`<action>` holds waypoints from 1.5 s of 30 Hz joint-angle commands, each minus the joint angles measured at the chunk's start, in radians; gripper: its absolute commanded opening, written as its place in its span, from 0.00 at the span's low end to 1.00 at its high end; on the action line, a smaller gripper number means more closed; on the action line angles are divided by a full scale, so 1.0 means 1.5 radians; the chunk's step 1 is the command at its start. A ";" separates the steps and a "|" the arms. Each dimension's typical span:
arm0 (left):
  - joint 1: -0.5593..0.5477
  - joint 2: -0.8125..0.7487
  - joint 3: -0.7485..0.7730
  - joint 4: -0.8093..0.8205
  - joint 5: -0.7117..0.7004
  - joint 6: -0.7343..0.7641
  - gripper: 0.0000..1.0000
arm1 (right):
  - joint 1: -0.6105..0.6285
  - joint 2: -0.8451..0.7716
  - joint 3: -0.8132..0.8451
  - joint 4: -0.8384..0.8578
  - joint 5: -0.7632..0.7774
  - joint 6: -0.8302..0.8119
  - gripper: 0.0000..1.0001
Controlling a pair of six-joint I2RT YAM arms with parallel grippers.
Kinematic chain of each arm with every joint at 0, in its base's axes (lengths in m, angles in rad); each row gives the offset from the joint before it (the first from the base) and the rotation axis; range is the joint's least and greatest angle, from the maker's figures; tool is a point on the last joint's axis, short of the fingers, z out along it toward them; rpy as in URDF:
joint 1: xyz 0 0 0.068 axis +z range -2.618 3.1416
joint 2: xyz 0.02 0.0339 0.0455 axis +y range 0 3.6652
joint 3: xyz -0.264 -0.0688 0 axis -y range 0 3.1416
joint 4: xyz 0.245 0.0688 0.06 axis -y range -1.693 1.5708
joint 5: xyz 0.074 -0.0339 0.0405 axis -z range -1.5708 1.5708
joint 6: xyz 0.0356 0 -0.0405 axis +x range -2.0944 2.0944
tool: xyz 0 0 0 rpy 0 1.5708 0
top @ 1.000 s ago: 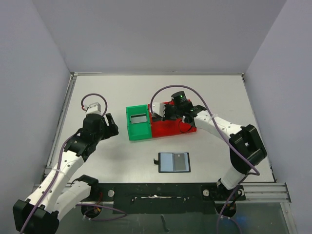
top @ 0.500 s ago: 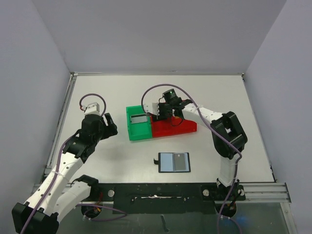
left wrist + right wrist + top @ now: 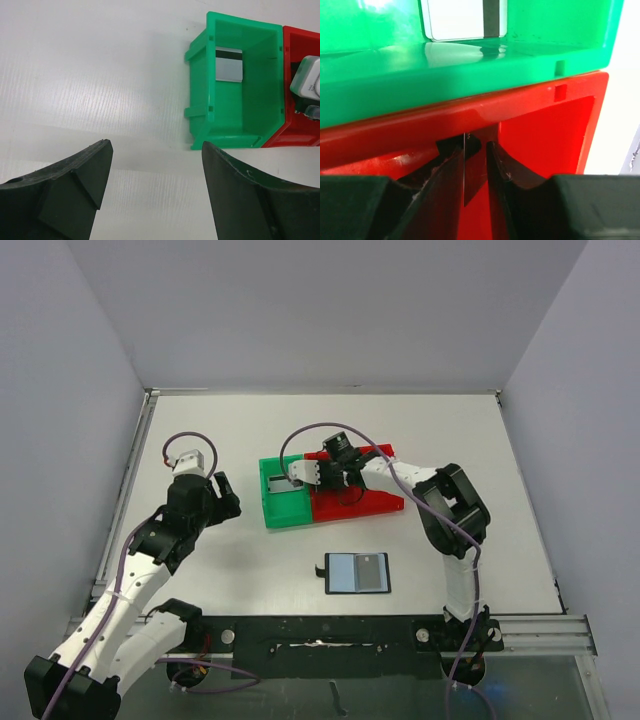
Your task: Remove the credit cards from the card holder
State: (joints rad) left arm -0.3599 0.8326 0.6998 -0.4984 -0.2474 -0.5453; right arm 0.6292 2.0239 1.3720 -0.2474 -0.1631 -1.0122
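Observation:
The card holder (image 3: 357, 572) lies open and flat on the table near the front, its blue-grey pockets facing up. One greyish credit card (image 3: 229, 65) with a black stripe lies in the green bin (image 3: 285, 510). My right gripper (image 3: 476, 142) hangs inside the red bin (image 3: 378, 502), close to the wall shared with the green bin. Its jaws are slightly parted. A thin dark credit card (image 3: 471, 182) stands edge-on between them, against the left finger, with a gap to the right finger. My left gripper (image 3: 156, 145) is open over bare table, left of the green bin.
The green bin (image 3: 240, 110) and red bin (image 3: 545, 120) stand side by side mid-table, touching. The right arm's cable (image 3: 300, 435) loops above the bins. Grey walls enclose the table on three sides.
My right gripper moved left along the red bin to its wall beside the green bin, and its jaws parted slightly off the dark card. The left arm has stayed still.

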 commanded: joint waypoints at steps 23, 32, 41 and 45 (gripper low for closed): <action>0.000 0.013 0.004 0.017 0.009 0.010 0.72 | -0.037 -0.094 -0.020 0.070 -0.105 0.189 0.60; 0.000 0.013 0.003 0.017 0.007 0.009 0.72 | -0.016 -0.162 -0.143 0.250 -0.036 0.542 0.46; 0.000 0.016 0.004 0.014 -0.001 0.009 0.72 | -0.003 -0.065 -0.043 0.087 0.069 0.852 0.26; 0.000 0.014 0.005 0.013 -0.002 0.009 0.72 | 0.003 -0.059 -0.054 0.107 0.094 0.882 0.22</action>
State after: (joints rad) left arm -0.3599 0.8589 0.6998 -0.4984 -0.2466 -0.5411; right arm 0.6235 1.9350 1.2755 -0.0925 -0.0910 0.1730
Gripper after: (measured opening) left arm 0.712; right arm 0.229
